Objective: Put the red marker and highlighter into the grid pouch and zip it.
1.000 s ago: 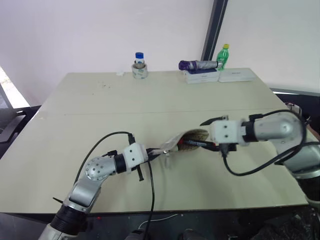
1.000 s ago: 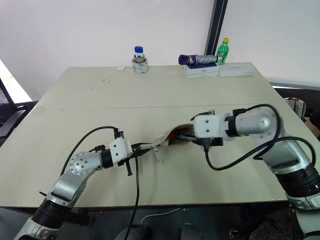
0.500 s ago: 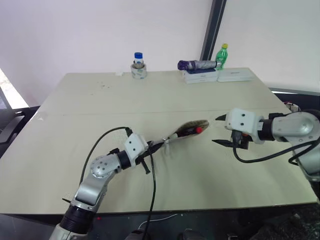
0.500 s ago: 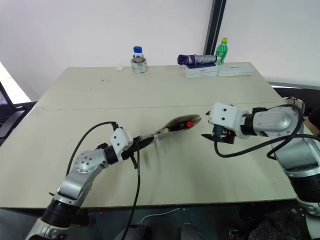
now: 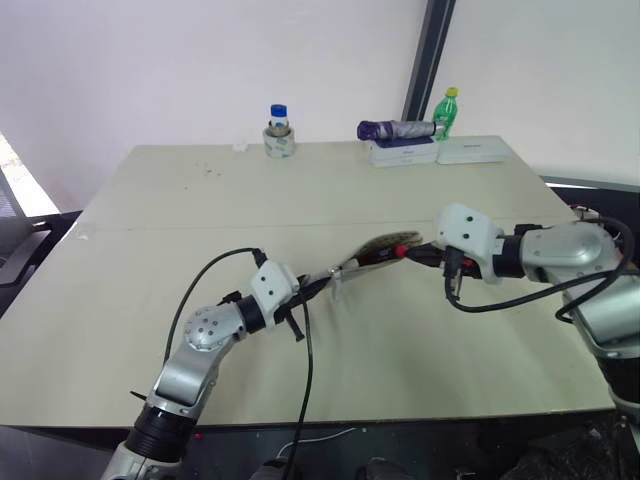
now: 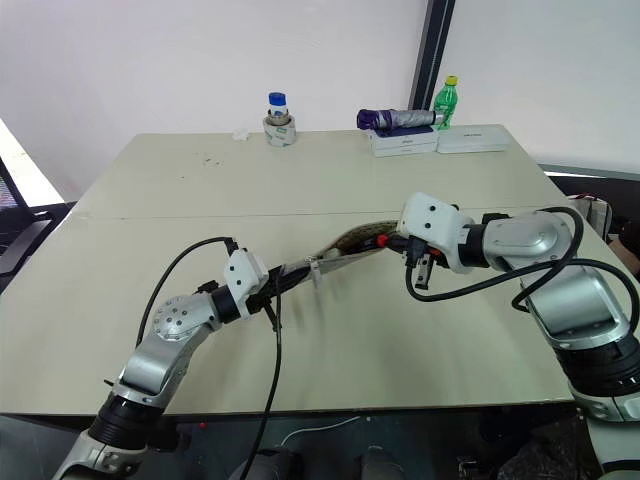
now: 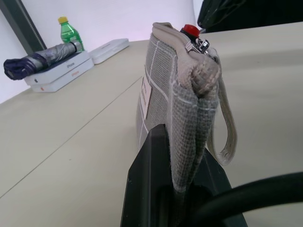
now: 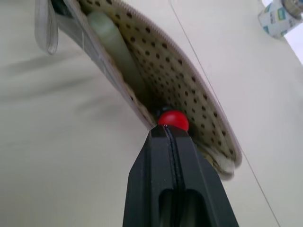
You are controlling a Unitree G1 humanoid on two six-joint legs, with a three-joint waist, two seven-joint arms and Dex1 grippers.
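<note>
At frame centre, the closed right gripper touches the red marker's protruding end, in line with it; the left gripper clamps the grey grid fabric pouch.

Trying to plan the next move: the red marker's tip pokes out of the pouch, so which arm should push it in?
Right. The right gripper, shut, sits at the red marker; the left gripper holds the grid pouch.

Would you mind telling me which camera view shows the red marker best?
The right wrist view: the red marker pokes its red end out of the open grid pouch, just past the shut right gripper. The left wrist view shows a red tip at the pouch's top edge; the eye views show a small red dot.
</note>
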